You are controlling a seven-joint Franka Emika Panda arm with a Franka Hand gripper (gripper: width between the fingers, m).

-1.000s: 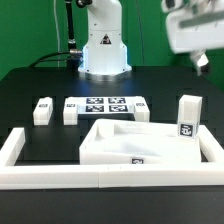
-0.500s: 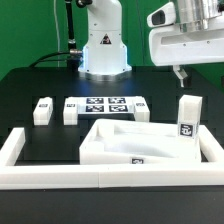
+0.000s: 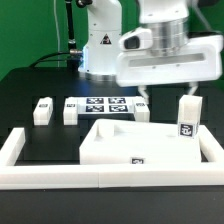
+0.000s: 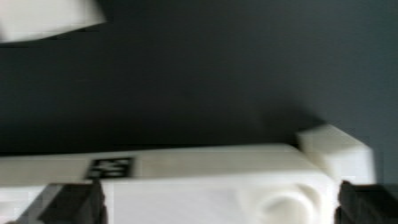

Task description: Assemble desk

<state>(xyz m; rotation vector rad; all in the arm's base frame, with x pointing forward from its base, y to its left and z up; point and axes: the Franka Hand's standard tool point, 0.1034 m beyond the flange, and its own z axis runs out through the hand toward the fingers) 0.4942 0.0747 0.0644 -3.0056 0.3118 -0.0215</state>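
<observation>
- Exterior view: the robot's claw [image 3: 167, 96] hangs in the air over the back of the black table [image 3: 30, 80]. Its two fingers [image 3: 143, 98] are spread wide apart and hold nothing.
- One wide flat white plastic tabletop tray [image 3: 125, 148] lies near the front, hollow side up. Its long side runs from the exterior view's left to the exterior view's right. A small tag on its near wall faces the camera.
- There are four short white block legs. Three lie in a row behind the tray [image 3: 42, 110] [image 3: 70, 111] [image 3: 146, 112]. One stands upright on the tray [image 3: 188, 117], on the exterior view's right.
- One flat marker board [image 3: 105, 105] lies between the legs in the row.
- Three long low white bars [image 3: 20, 150] fence the tray in.
- Wrist view: this close look shows a small tag [image 4: 112, 167] on a long white part [image 4: 214, 160]. A white block [image 4: 338, 150] is at its end. I cannot tell which parts these are. One more white piece [image 4: 45, 20] is in a corner, well apart from them.
</observation>
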